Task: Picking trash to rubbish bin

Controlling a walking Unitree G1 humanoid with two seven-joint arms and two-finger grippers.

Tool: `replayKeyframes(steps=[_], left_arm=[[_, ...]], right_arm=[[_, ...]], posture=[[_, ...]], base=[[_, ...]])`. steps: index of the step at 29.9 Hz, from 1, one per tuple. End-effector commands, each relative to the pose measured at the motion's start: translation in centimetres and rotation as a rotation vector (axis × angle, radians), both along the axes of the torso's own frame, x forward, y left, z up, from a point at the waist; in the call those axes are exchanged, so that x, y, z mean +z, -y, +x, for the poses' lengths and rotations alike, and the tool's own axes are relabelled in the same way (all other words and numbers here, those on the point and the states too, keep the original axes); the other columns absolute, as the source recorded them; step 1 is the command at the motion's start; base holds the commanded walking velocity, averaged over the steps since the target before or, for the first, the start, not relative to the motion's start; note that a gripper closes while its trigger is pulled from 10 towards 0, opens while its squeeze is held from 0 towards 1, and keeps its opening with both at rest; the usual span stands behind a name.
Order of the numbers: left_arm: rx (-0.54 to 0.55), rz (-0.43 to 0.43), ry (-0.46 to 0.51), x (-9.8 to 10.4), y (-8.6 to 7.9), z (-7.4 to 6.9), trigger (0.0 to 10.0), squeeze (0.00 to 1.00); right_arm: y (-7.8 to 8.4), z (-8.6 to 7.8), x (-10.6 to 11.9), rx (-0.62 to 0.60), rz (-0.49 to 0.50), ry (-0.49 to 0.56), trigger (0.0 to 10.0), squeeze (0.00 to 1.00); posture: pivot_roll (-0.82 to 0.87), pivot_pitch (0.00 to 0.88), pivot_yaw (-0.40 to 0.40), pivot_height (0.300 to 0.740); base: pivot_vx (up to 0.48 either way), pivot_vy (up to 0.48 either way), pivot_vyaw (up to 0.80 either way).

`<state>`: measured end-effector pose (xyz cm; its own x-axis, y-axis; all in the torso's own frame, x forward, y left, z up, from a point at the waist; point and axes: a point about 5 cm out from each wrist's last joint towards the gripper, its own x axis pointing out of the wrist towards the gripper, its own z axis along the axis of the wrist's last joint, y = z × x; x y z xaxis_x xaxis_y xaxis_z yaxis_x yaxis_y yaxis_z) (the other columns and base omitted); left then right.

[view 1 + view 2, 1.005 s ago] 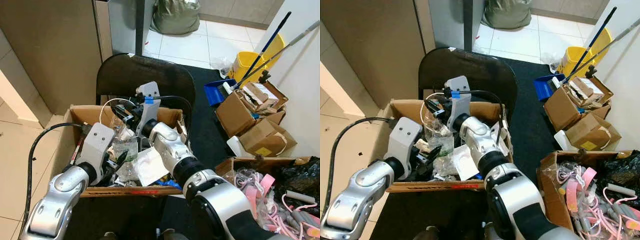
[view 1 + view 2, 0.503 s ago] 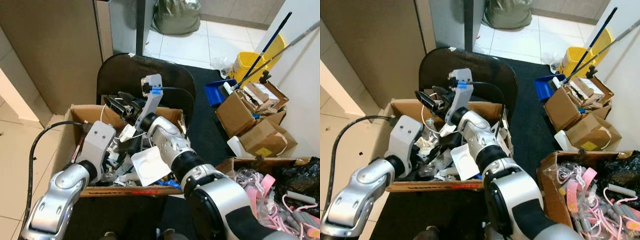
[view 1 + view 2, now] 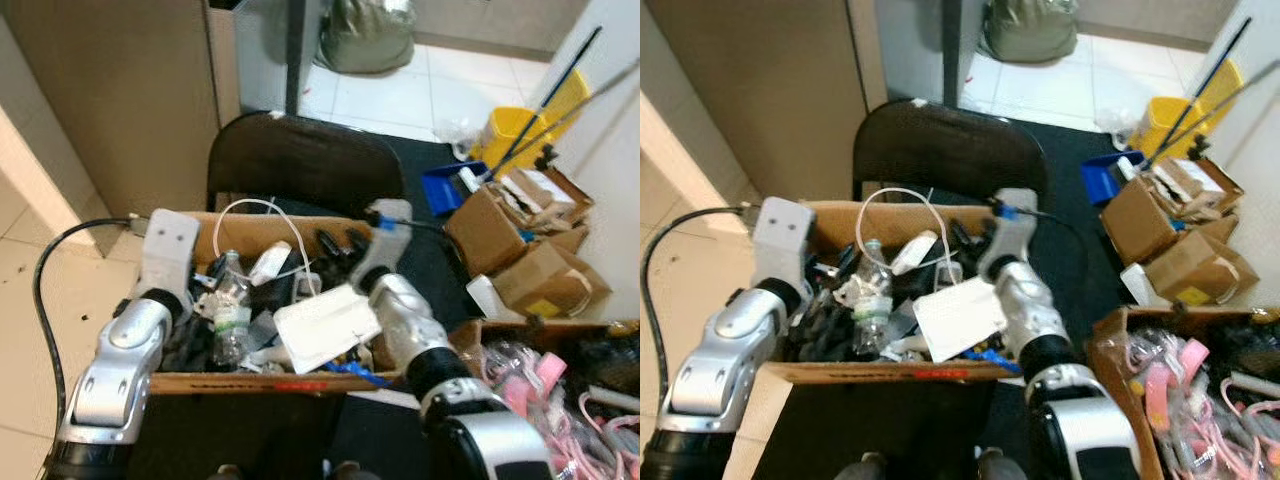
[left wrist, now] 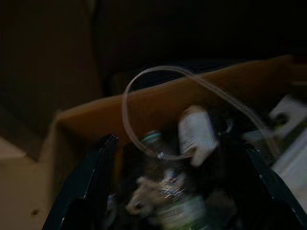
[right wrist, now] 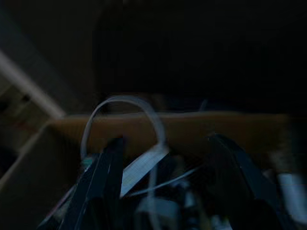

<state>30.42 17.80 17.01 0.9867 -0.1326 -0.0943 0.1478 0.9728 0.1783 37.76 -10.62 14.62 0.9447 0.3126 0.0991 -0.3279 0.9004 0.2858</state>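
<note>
Trash heaped in open brown cardboard box (image 3: 200, 228) on the chair seat, just before black rounded chair back (image 3: 300, 160); clear plastic bottle with white label (image 3: 230, 305) lying among it, near a looping white cable (image 3: 262, 215) and a flat white paper sheet (image 3: 325, 325); left hand (image 4: 172, 191) down over the box's left part, black fingers (image 4: 91, 182) spread wide apart, bottle between them but not gripped as far as can be seen; right hand (image 5: 163, 191) poised at the box's back edge, fingers (image 5: 105, 177) likewise parted, nothing clamped; yellow mop bucket (image 3: 515, 130) and smaller cardboard boxes (image 3: 500, 240) well apart on the right; no rubbish bin to be made out for certain; judged early in the work: nothing lifted yet; grasp, carry and drop all left to do.
</note>
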Motion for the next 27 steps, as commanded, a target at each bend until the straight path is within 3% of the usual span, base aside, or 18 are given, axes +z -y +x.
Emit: replayKeyframes(steps=[1, 3, 6, 13, 15, 16, 23, 27], left_arm=[[0.013, 0.015, 0.005, -0.8, 0.2, 0.0, 10.0, 0.01], [0.013, 0.023, -0.007, -1.3, 0.3, 0.0, 10.0, 0.02], [-0.013, 0.031, -0.018, -1.7, 0.6, -0.2, 10.0, 0.02], [-0.024, 0.005, -0.011, -2.0, 1.1, -0.2, 10.0, 0.02], [-0.023, -0.003, -0.011, -2.2, 1.2, -0.3, 10.0, 0.02], [-0.002, -0.019, -0.023, -2.5, 1.0, -0.3, 10.0, 0.01], [0.036, -0.026, -0.015, -2.4, 0.6, -0.2, 10.0, 0.02], [0.029, -0.016, -0.012, -2.5, 0.7, -0.4, 10.0, 0.02]], right_arm=[[3.0, -1.5, -1.5, -0.129, -0.017, -0.018, 10.0, 0.0], [5.0, -3.2, -2.3, -0.213, -0.061, -0.002, 10.0, 0.0], [6.4, -4.5, -2.8, -0.295, -0.068, 0.008, 10.0, 0.0], [7.9, -6.6, -3.6, -0.466, -0.117, -0.024, 10.0, 0.0], [7.7, -7.4, -3.2, -0.447, -0.08, -0.002, 10.0, 0.0], [7.1, -7.9, -2.9, -0.369, -0.028, 0.036, 10.0, 0.0], [5.3, -8.2, -3.2, -0.312, -0.09, 0.046, 10.0, 0.0], [4.3, -8.7, -3.7, -0.264, -0.075, 0.022, 10.0, 0.0]], posture=[[0.02, 0.129, 0.017, 0.74], [0.02, 0.127, 0.03, 0.74], [0.01, 0.126, 0.037, 0.74], [0.01, 0.126, 0.043, 0.74], [0.01, 0.127, 0.044, 0.74], [0.01, 0.128, 0.041, 0.74], [0.01, 0.113, 0.03, 0.74], [0.02, 0.104, 0.029, 0.74]], base=[[0.0, 0.0, 0.0], [0.0, 0.0, 0.0], [0.0, 0.0, 0.0], [0.0, 0.0, 0.0], [0.0, 0.0, 0.0], [0.0, 0.0, 0.0], [0.0, 0.0, 0.0], [0.0, 0.0, -0.2]])
